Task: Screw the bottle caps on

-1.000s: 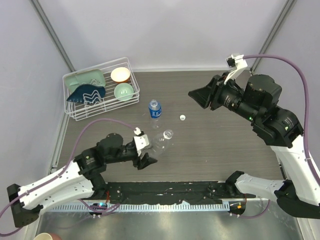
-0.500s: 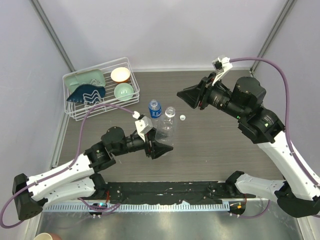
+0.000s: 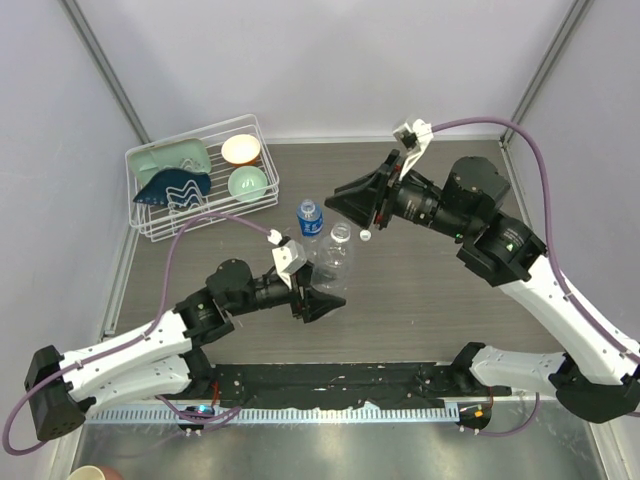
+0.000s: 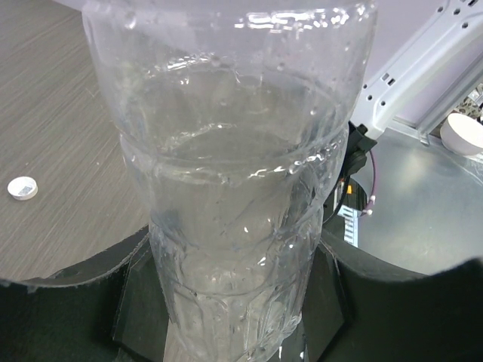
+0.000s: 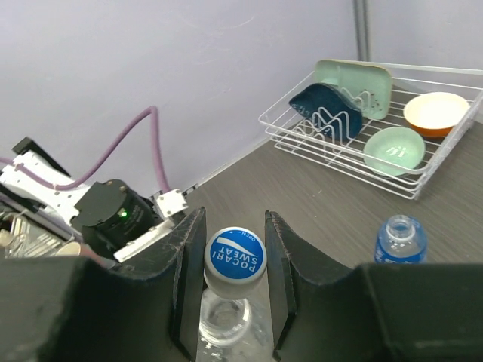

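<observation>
Left fingers point(image 4: 68, 309) clamp the plain bottle point(image 4: 234, 188); right fingers point(image 5: 281, 279) pinch a cap point(image 5: 234, 260) over it. We see a labelled bottle point(image 5: 400, 240), loose cap point(image 4: 21, 188) and rack point(image 3: 160, 222) nearby.

Clear gloss against matt black and dull wood grain

The clear label-free plastic bottle point(image 4: 234, 226) is glossy, ribbed and speckled with droplets. The clear plastic bottle with a blue wrap label point(image 5: 400, 240) wears a smooth printed film. The blue-topped round plastic cap point(image 5: 234, 260) is smooth with a soft sheen, and the small white plastic cap point(image 4: 22, 188) looks matt. The left gripper point(image 4: 234, 241) and right gripper point(image 5: 234, 241) have matt black, faintly grainy fingers. The dark table point(image 3: 450, 290) shows a matt wood-grain finish. The white wire rack point(image 5: 339, 160) is smooth coated metal, and its green bowl point(image 5: 392, 149) and cream bowl point(image 5: 434, 111) are glossy. The grey metal sheet point(image 3: 330, 445) is brushed and dull, and the purple cable point(image 5: 143, 139) is smooth.
</observation>
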